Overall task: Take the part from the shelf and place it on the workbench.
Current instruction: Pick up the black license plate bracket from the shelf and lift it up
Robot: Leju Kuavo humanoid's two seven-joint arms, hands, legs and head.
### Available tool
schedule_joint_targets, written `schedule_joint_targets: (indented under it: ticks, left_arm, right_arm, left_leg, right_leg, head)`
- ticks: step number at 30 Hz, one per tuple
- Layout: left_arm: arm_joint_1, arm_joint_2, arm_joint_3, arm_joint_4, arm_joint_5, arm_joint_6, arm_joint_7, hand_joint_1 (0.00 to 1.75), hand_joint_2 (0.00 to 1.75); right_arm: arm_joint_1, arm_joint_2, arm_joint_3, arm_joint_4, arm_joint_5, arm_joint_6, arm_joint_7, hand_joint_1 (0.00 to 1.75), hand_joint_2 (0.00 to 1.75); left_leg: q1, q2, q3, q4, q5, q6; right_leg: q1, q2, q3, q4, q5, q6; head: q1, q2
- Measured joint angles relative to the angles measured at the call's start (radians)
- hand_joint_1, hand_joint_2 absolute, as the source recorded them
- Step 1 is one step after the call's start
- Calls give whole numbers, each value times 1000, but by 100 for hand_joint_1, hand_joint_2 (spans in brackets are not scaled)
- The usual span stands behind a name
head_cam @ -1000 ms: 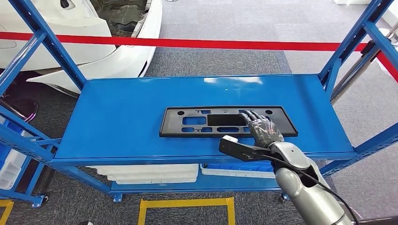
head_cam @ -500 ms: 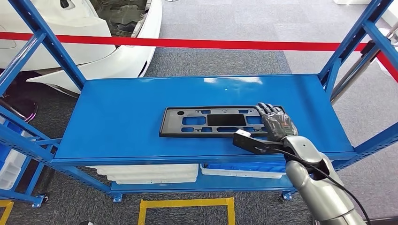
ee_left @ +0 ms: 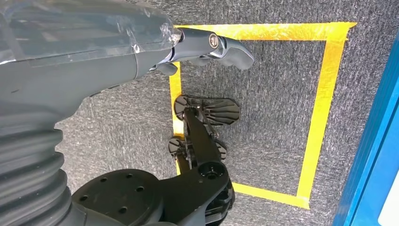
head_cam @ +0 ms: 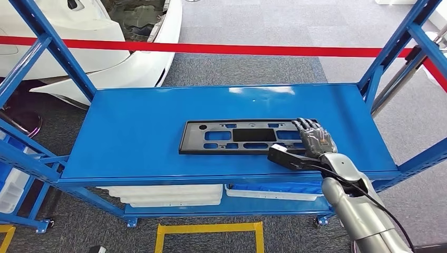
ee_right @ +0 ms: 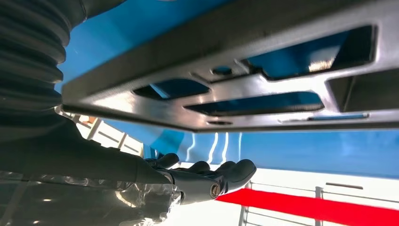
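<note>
One black plastic mounting plate (head_cam: 252, 136) lies flat at centre frame in the head view, on the top deck of the blue steel shelf (head_cam: 132, 126), with no second plate to be seen. The right hand (head_cam: 314, 139) sits at the plate's right end, lower right of centre, fingers stretched forward over that end and the thumb set apart; I cannot tell whether it has any grip yet. Two white trays show on the lower tier at the bottom of the frame, a red barrier tape (head_cam: 237, 49) crosses the upper part, and white car body panels fill the upper left.

Down in the left wrist view the left hand (ee_left: 207, 47) hangs over grey carpet marked with yellow floor tape (ee_left: 320, 94), its fingers loosely curled in with nothing in them.

Close up in the right wrist view the plate's cut-out frame spans the upper half, the dark fingers (ee_right: 226, 172) lying extended beside it, seemingly not closed on it, though the angle is awkward.

My guess is the plate is light, thin, fairly stiff and slick-faced; pinching across its right short edge, or hooking a cut-out, looks the surest hold
</note>
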Motion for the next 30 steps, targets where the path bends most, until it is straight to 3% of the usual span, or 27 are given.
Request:
schedule_joint_targets:
  ticks: [9, 13, 15, 17, 19, 23, 24, 27, 28, 30]
  left_arm:
    - [0, 0, 0, 0, 0, 0, -6, 0, 175]
    - [1, 0, 0, 0, 0, 0, -8, 0, 175]
    - [2, 0, 0, 0, 0, 2, -10, 0, 87]
    - [4, 0, 0, 0, 0, 4, -13, 0, 87]
    - [5, 0, 0, 0, -1, 3, -16, 0, 175]
    - [8, 0, 0, 0, -1, -10, -17, 0, 0]
    - [8, 0, 0, 0, -1, -14, -17, 0, 0]
    - [8, 0, 0, 0, -1, -26, -17, 0, 131]
    - [9, 0, 0, 0, 0, -30, -17, 0, 131]
    - [9, 0, 1, 0, 1, -38, -16, 0, 44]
  right_arm:
    - [-56, 22, 0, 112, 70, -102, -44, 0, 175]
    - [-69, 32, 0, 150, 99, -123, -45, 175, 175]
    - [-77, 36, 0, 169, 129, -148, -44, 175, 175]
    - [-91, 39, 0, 193, 163, -183, -44, 175, 175]
    - [-107, 41, -1, 218, 190, -212, -49, 175, 175]
    - [-130, 46, -11, 268, 224, -240, -72, 175, 175]
    - [-136, 47, -13, 279, 229, -245, -78, 175, 175]
    - [-158, 53, -22, 304, 235, -260, -99, 175, 175]
    - [-161, 54, -26, 307, 234, -262, -106, 175, 175]
    - [-163, 58, -33, 303, 229, -256, -119, 175, 175]
  left_leg:
    - [0, 0, 0, 0, 0, 0]
    - [0, 0, 0, 0, 0, 0]
    - [0, 0, 0, 0, 0, 0]
    - [0, 0, 0, 0, 0, 0]
    - [0, 0, 0, 0, 0, 0]
    - [0, 0, 0, 0, 0, 0]
    - [0, 0, 0, 0, 0, 0]
    - [0, 0, 1, 0, 0, 0]
    - [0, 0, 1, 0, 0, 0]
    - [0, 0, 1, 0, 0, 0]
  right_leg:
    - [0, 0, 0, 0, 0, 0]
    - [0, 0, 0, 0, 0, 0]
    - [0, 0, 0, 0, 0, 0]
    - [0, 0, 0, 0, 0, 0]
    - [0, 0, 0, 0, 0, 0]
    - [0, 0, 0, 0, 0, 0]
    - [0, 0, 0, 0, 0, 0]
    - [0, 0, 1, 0, 0, 0]
    - [0, 0, 1, 0, 0, 0]
    - [0, 0, 2, 0, 0, 0]
  head:
    - [0, 0]
    - [0, 0]
    - [0, 0]
    - [0, 0]
    - [0, 0]
    - [0, 0]
    - [0, 0]
    - [0, 0]
    - [0, 0]
    - [0, 0]
